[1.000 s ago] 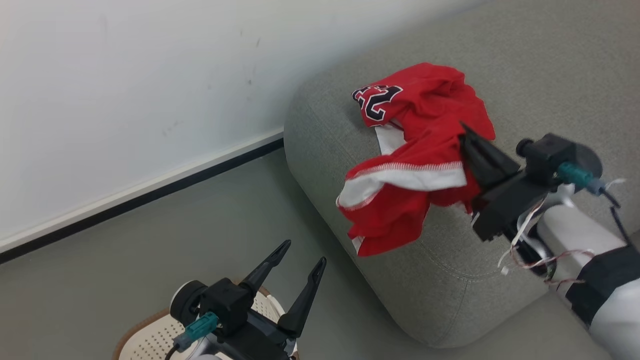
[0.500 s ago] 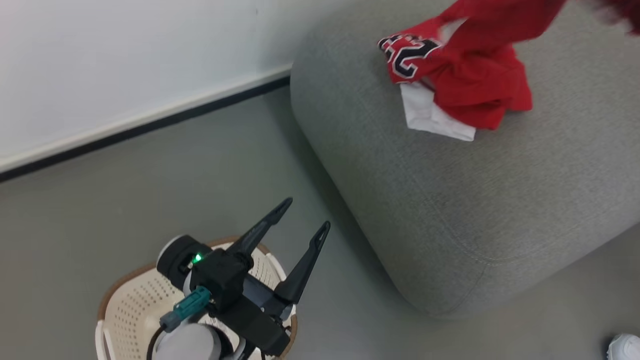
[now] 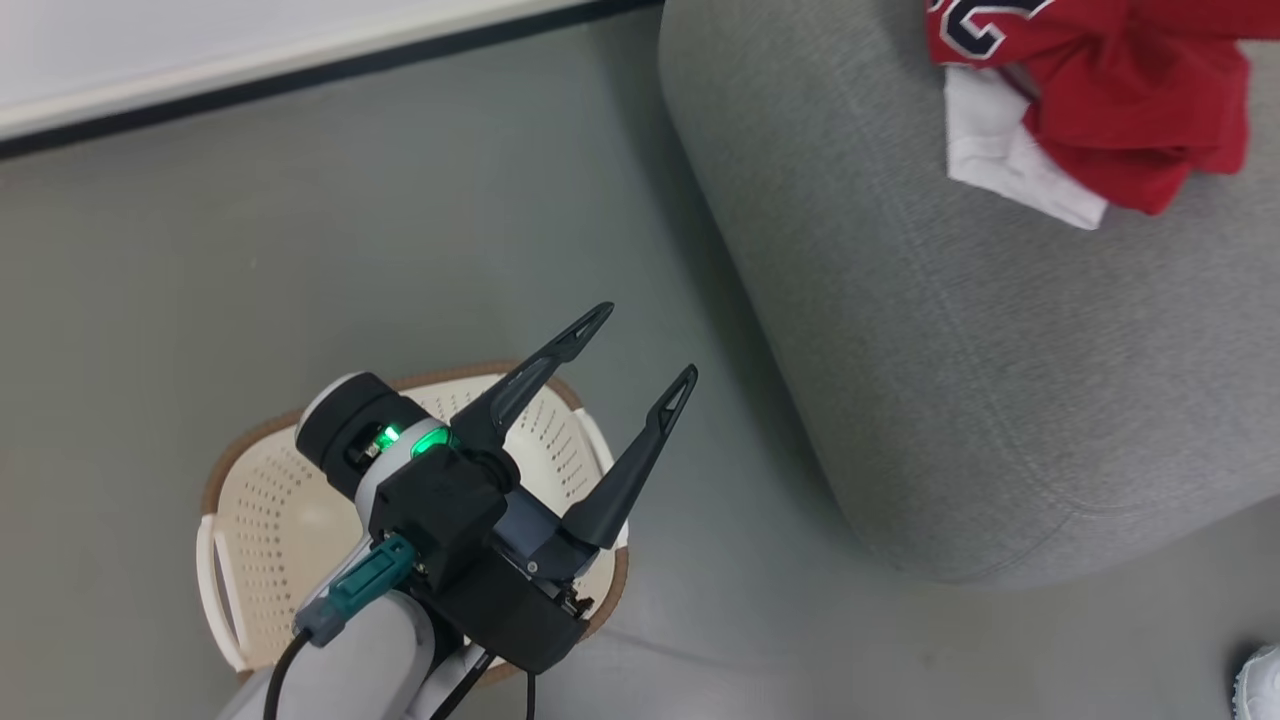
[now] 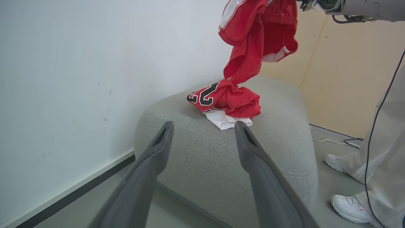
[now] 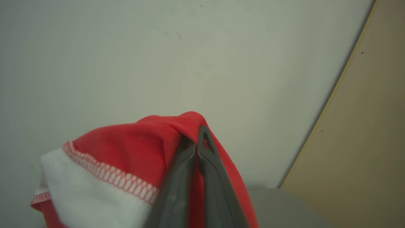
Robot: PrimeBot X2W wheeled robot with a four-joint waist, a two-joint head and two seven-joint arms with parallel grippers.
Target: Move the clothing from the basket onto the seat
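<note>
The left gripper point(image 3: 647, 340) hangs over the cream laundry basket point(image 3: 262, 520), its two dark fingers spread wide and holding nothing. The basket stands on the grey floor point(image 3: 300, 230), just beside the rounded corner of the grey seat point(image 3: 950, 350) and not touching it.

The right gripper point(image 5: 197, 134) has its fingers pressed together on a fold of the red white-trimmed piece point(image 4: 256, 34). In the right wrist view the fabric hangs behind and beside the fingers, with the white band and its red stitching to the left. In the left wrist view this piece hangs high above the seat, and its lower end reaches down to the jersey point(image 4: 227, 98). Whether the two touch cannot be told.

The jersey lies crumpled on top of the seat near the white wall point(image 4: 79, 63), its navy-and-white lettering facing up and a white panel sticking out beneath it.

A person point(image 4: 386, 152) in pale trousers and white shoes point(image 4: 351, 207) stands on the floor beside the seat.
</note>
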